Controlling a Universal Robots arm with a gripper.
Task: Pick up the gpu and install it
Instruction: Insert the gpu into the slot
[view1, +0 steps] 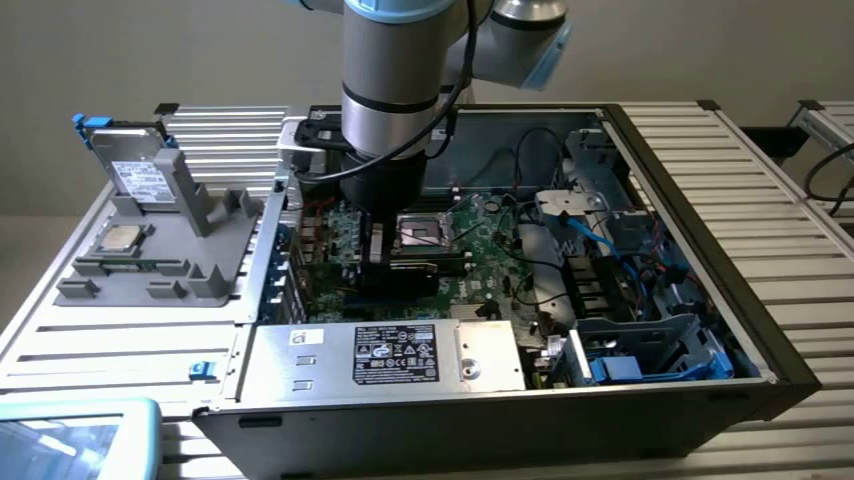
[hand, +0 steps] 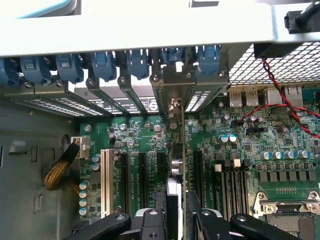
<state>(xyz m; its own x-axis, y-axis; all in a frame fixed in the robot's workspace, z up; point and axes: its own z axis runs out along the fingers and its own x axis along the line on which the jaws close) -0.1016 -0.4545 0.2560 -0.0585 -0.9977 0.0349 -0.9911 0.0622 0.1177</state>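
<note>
Presently the arm reaches straight down into the open computer case (view1: 747, 385), and its pincer (view1: 379, 252) hangs low over the motherboard (view1: 487, 225), on the side of the board toward the exterior view's left, just beside the processor socket (view1: 427, 232).

From the wrist view, the gpu (hand: 176, 150) is seen edge-on, a thin upright card running away from the pincer (hand: 176, 199) toward the rear wall of the case. The two black fingers (hand: 160, 210) stand one on each face of the card and press against it, so the pincer is clamped on the gpu, gripping it near the middle of its length. The card's far end carries a silver bracket (hand: 172, 82) that reaches the row of blue latches (hand: 105, 65) on the rear panel.

The gpu stands upright over the expansion slots, with black slots (hand: 142, 175) on one side of it and more black slots (hand: 197, 167) on the other. A white slot (hand: 105, 182) lies further off, well apart from the card. Whether the card's lower edge is fully down in its slot I cannot tell, since the card itself hides the joint.

In the exterior view the power supply (view1: 387, 355) sits at the near edge of the case, and a grey holder (view1: 200, 215) with a silver drive (view1: 140, 175) stands outside the case at the exterior view's left.
</note>
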